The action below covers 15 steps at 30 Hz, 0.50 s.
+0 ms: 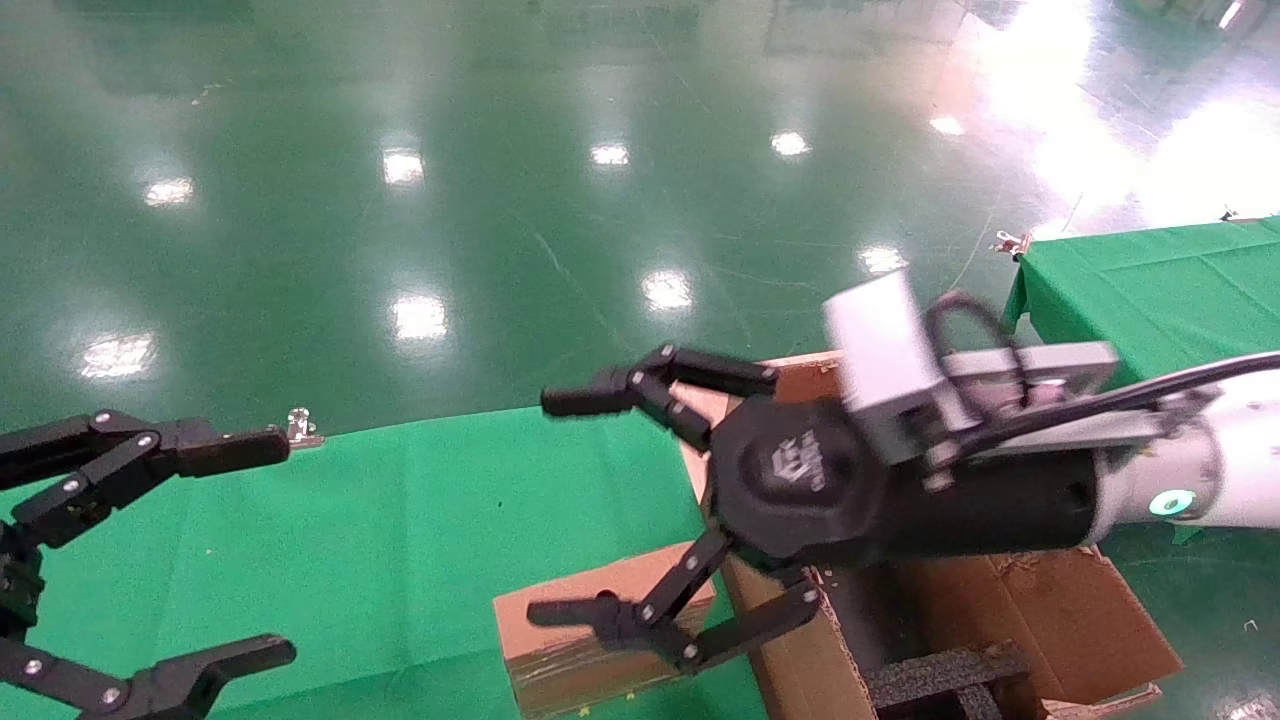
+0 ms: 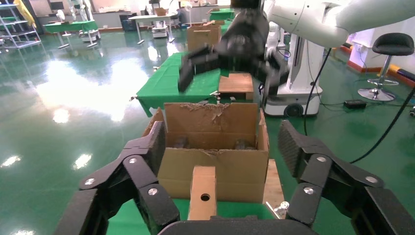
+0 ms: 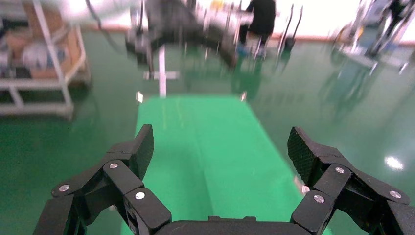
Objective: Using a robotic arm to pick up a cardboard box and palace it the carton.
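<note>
Right pincer point(image 1: 570, 505) gapes wide above the cardboard box point(image 1: 590, 640) — beside the carton point(image 1: 1050, 620); left pincer point(image 1: 270, 545) idles apart.

The cardboard box point(image 1: 590, 625) sits on the bench point(image 1: 400, 520), just beside the carton point(image 1: 1000, 620), which stands to its right at the bench's end. The right claw point(image 1: 555, 510) hangs spread above the box, its arm reaching over the carton. The left claw point(image 1: 270, 545) hovers wide over the bench's left part, well apart.
</note>
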Each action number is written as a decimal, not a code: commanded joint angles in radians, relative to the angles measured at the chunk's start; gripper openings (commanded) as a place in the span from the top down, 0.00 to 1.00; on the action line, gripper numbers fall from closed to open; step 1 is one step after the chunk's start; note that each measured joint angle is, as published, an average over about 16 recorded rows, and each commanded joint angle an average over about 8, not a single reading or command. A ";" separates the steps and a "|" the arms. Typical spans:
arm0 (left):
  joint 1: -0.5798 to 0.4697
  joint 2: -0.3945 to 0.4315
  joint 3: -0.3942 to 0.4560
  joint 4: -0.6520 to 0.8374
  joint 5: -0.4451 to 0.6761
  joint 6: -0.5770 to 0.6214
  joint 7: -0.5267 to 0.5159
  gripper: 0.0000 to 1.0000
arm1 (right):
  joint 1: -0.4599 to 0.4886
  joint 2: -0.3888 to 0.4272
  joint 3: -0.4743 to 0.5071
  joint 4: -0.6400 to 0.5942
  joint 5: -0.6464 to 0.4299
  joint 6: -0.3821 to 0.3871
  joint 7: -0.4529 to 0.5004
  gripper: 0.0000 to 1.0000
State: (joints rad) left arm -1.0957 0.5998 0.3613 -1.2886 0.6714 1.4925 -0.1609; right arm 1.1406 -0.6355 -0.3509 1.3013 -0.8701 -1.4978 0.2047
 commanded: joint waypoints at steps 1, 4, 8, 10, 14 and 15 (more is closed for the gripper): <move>0.000 0.000 0.000 0.000 0.000 0.000 0.000 1.00 | 0.018 -0.004 -0.018 0.008 -0.041 0.000 0.005 0.00; 0.000 0.000 0.000 0.000 0.000 0.000 0.000 1.00 | 0.067 -0.033 -0.067 0.009 -0.139 -0.009 0.013 0.00; 0.000 0.000 0.001 0.000 0.000 0.000 0.000 1.00 | 0.132 -0.087 -0.140 0.004 -0.287 -0.018 0.020 0.00; -0.001 0.000 0.001 0.001 0.000 0.000 0.001 1.00 | 0.158 -0.116 -0.176 -0.003 -0.360 -0.018 0.021 0.00; -0.001 0.000 0.001 0.001 -0.001 0.000 0.001 1.00 | 0.195 -0.167 -0.236 -0.024 -0.483 -0.013 0.019 0.00; -0.001 0.000 0.001 0.001 -0.001 0.000 0.001 1.00 | 0.202 -0.178 -0.248 -0.029 -0.510 -0.011 0.018 0.00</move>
State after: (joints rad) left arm -1.0963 0.5996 0.3625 -1.2881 0.6707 1.4925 -0.1602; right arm 1.3398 -0.8066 -0.5934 1.2769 -1.3694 -1.5117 0.2203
